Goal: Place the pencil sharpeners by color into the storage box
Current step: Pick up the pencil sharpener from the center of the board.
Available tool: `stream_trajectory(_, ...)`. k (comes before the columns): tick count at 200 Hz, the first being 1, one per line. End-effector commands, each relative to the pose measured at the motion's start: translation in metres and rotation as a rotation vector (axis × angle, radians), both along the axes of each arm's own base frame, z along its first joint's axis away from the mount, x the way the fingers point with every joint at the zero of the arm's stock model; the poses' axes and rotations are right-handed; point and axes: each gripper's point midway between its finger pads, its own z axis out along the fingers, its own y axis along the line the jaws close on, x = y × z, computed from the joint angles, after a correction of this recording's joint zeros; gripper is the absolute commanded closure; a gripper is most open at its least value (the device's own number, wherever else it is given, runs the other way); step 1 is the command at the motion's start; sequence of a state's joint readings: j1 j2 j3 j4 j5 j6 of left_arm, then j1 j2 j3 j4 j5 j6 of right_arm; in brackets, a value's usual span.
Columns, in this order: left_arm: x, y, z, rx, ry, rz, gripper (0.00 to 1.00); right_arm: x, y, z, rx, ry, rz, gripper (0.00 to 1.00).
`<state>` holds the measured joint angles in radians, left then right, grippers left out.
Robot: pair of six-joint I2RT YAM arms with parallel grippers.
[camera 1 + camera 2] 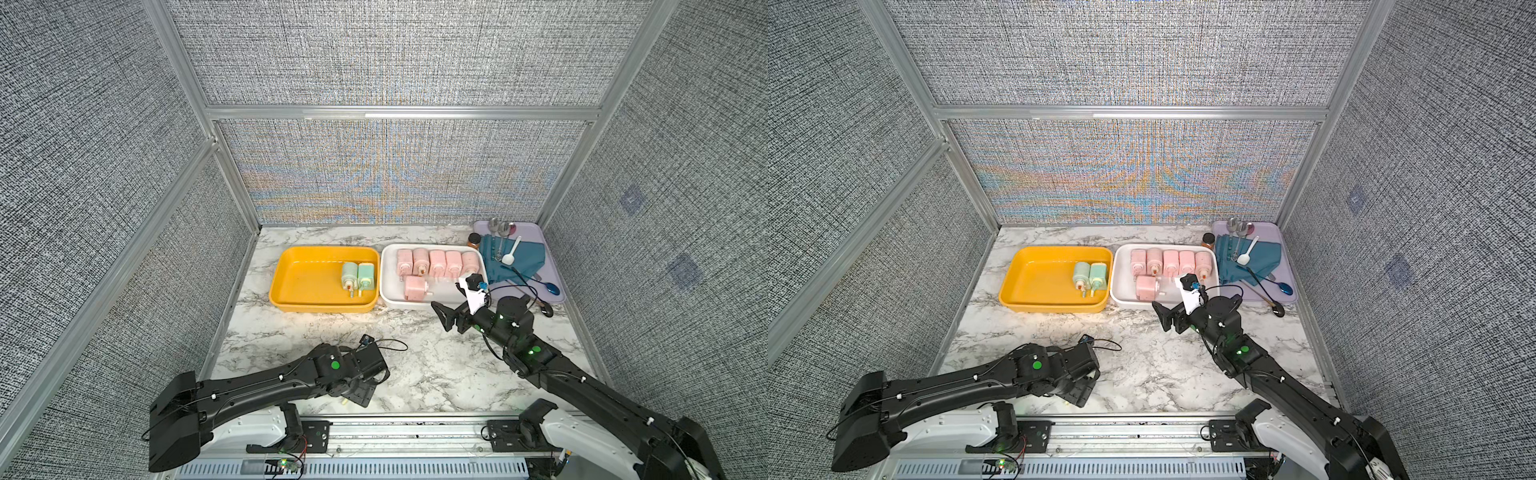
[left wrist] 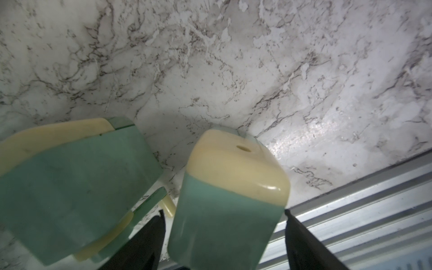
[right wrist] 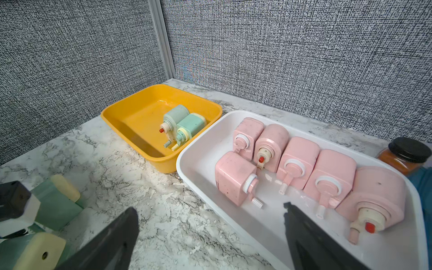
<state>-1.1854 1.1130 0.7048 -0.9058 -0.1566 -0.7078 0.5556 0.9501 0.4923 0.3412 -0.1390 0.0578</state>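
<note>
Two mint green pencil sharpeners (image 1: pixel 357 277) lie in the yellow storage box (image 1: pixel 307 286). Several pink ones (image 1: pixel 436 262) fill the white box (image 1: pixel 390 286), one of them (image 1: pixel 415 288) in front of the row. My left gripper (image 2: pixel 223 211) points down at the table's front edge. Its jaws straddle a green sharpener (image 2: pixel 229 198), with a thin gap at one finger (image 2: pixel 154 233). A second green sharpener (image 2: pixel 70 187) lies right beside it. In both top views the left wrist (image 1: pixel 357 370) hides this pair. My right gripper (image 3: pixel 209 208) is open and empty over the white box's front rim.
A lilac tray (image 1: pixel 548 257) at the back right holds a teal cloth (image 1: pixel 519 259) and spoons. A brown spice jar (image 1: pixel 473 240) stands beside it. An aluminium rail (image 2: pixel 350 210) runs along the table's front edge, close to the left gripper. Grey walls enclose three sides.
</note>
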Motion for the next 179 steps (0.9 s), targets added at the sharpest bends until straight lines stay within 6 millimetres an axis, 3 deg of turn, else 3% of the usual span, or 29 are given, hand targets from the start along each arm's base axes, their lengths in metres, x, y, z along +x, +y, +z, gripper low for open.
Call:
stream_trajectory(1,0.003,-0.002,-0.001,-0.003,-0.017,0.002,0.18,0.002,0.0,0.006,0.012,-0.012,-0.005,0.01)
stream_trajectory(60,0.007,-0.01,-0.003,0.009,-0.045,-0.044,0.27,0.002,0.0,0.009,0.016,-0.016,-0.006,0.01)
stream_trajectory(116,0.009,-0.004,-0.004,0.028,-0.06,-0.025,0.47,0.001,0.0,0.009,0.019,-0.017,-0.006,0.01)
stream_trajectory(179,0.011,-0.009,0.01,-0.047,-0.09,-0.021,0.65,0.001,0.0,0.009,0.024,-0.015,-0.006,0.01)
